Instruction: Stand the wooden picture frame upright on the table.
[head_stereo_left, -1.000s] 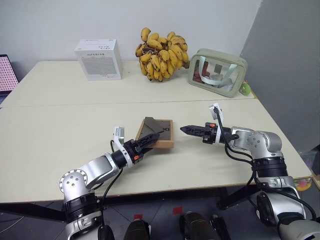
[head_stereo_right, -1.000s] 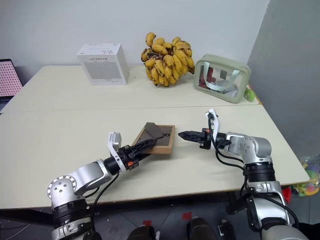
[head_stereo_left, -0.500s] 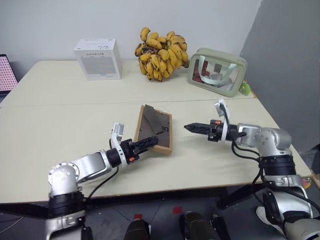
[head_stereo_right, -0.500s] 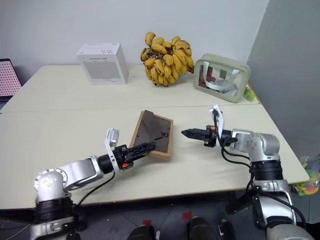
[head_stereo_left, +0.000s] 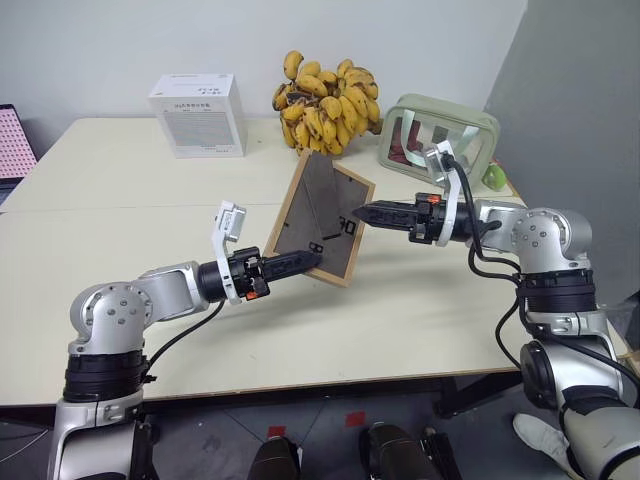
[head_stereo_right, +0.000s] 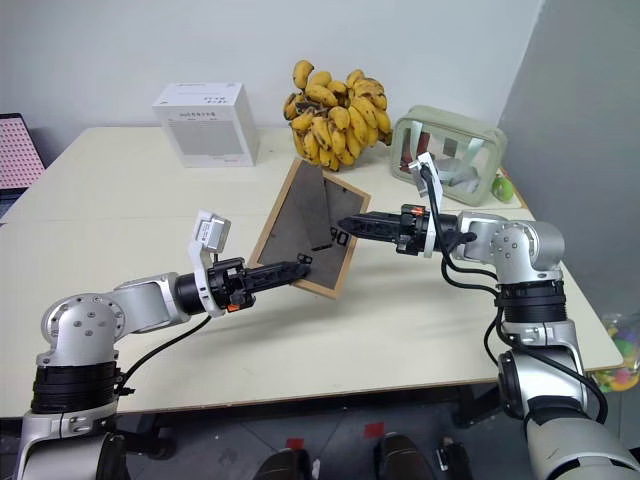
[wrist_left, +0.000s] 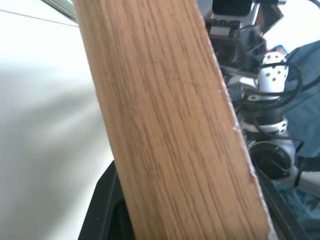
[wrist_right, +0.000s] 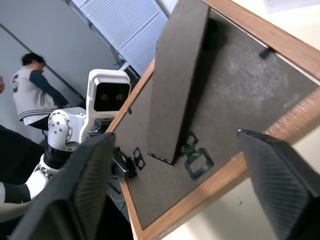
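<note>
The wooden picture frame (head_stereo_left: 322, 221) is held tilted above the middle of the desk (head_stereo_left: 110, 240), its dark back and stand turned to the camera, with open room on all sides. Its lower edge is clamped by the left gripper (head_stereo_left: 297, 263). The right gripper (head_stereo_left: 368, 213), fingers spread wide, is at its right edge. Behind, a white box (head_stereo_left: 198, 115), bananas (head_stereo_left: 325, 105) and a clear pouch (head_stereo_left: 440, 140) are seen.

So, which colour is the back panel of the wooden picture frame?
Dark grey-brown, inside a light-wood border. The wooden picture frame shows it best in the right wrist view.
</note>
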